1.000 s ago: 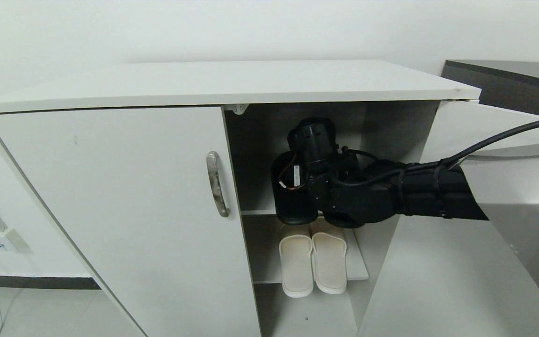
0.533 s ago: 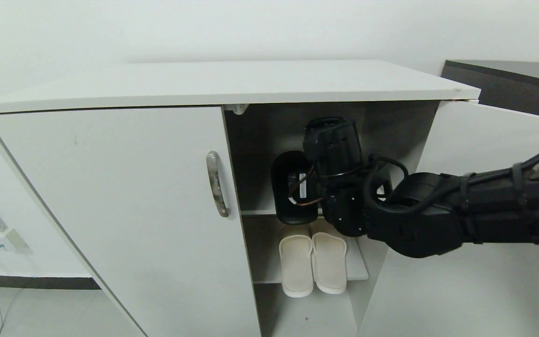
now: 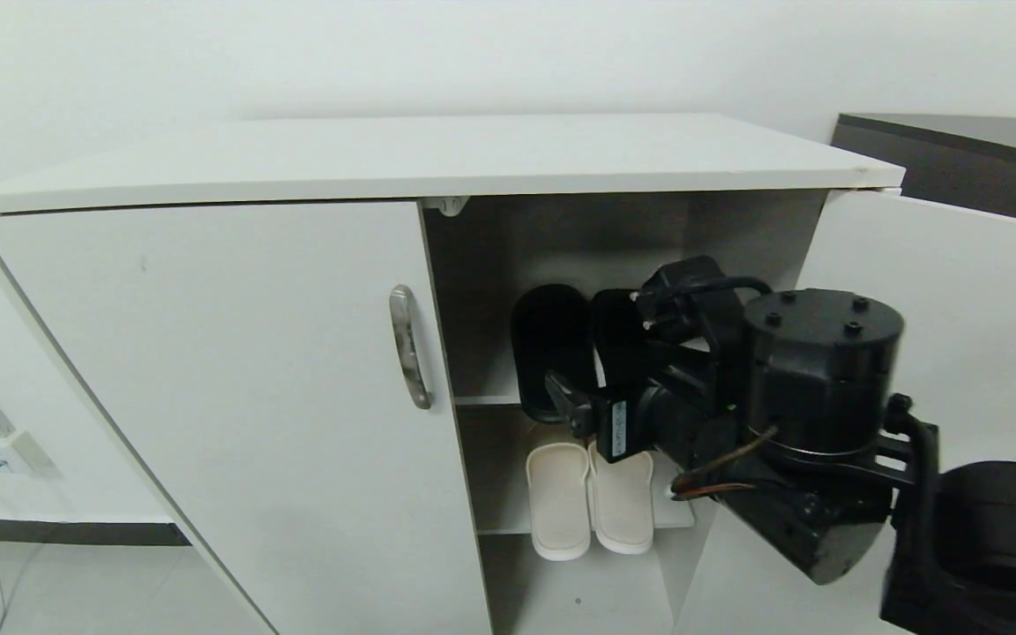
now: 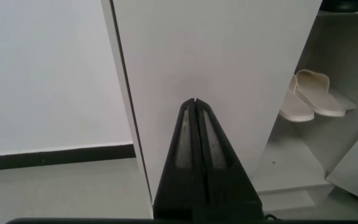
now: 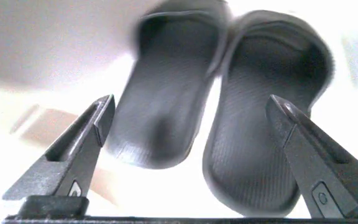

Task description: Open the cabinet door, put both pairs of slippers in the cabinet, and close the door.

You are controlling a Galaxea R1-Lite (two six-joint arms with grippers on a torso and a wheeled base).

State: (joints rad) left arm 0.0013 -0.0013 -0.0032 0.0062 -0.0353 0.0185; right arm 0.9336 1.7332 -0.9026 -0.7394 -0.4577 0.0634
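Right gripper [image 5: 191, 102]: stood spread wide and empty, just before the black slippers [image 3: 552, 348].
Pairs: black on the upper shelf [image 3: 481, 399], white slippers [image 3: 592, 498] on the lower shelf [image 3: 676, 511].
Done: door opened, both pairs stowed.
Remaining: closing the right door [image 3: 940, 309].

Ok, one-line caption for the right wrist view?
Open, empty right gripper faces the black slippers, which lie side by side.

In the cabinet [image 3: 437, 154], the upper slippers [image 3: 550, 348] stand, seemingly upright, directly above the lower slippers [image 3: 561, 498].
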